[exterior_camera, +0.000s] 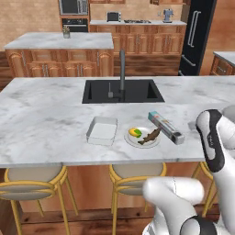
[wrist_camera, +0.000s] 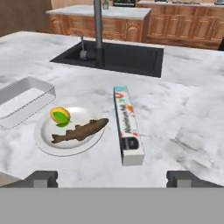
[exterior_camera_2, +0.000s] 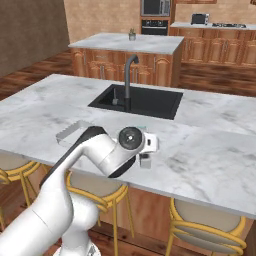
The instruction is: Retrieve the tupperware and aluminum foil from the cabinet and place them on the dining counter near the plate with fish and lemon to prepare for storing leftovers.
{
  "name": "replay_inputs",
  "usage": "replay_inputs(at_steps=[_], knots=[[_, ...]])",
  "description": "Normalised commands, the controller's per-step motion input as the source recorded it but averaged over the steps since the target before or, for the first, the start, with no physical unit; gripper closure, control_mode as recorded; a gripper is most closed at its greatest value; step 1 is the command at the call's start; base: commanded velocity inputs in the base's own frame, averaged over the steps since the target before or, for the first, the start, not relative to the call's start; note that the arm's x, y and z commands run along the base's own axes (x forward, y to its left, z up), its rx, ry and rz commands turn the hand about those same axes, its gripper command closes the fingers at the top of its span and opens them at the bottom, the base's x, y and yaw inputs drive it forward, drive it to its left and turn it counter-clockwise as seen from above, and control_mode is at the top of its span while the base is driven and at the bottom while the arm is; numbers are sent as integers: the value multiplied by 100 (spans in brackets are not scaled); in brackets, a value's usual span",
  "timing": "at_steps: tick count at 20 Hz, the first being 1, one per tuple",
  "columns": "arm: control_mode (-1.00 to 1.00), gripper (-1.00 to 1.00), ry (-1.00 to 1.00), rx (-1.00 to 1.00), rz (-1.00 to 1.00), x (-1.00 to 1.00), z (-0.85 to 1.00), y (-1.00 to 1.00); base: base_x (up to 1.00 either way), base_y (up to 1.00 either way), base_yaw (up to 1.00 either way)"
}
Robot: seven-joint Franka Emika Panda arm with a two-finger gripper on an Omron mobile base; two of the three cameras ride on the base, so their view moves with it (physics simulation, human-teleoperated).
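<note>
At the centre of the hand view, the long grey-white foil box (wrist_camera: 128, 125) and, at the left edge, the shallow pale plastic tub (wrist_camera: 24, 99) are seen already set beside the fish plate (wrist_camera: 69, 130) on the marble surface (wrist_camera: 183, 113), the tool (wrist_camera: 112, 179) spread apart and empty, so little is judged left.

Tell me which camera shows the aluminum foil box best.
The hand view: the aluminum foil lies whole and close, label readable, just right of the plate. The left base view shows it smaller, angled. In the right base view the arm covers that spot.
</note>
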Motion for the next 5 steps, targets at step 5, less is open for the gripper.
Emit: replay_inputs(at_steps=[5], knots=[[-100,-100,-1,-13,11,-94,70,40,0,0,0]])
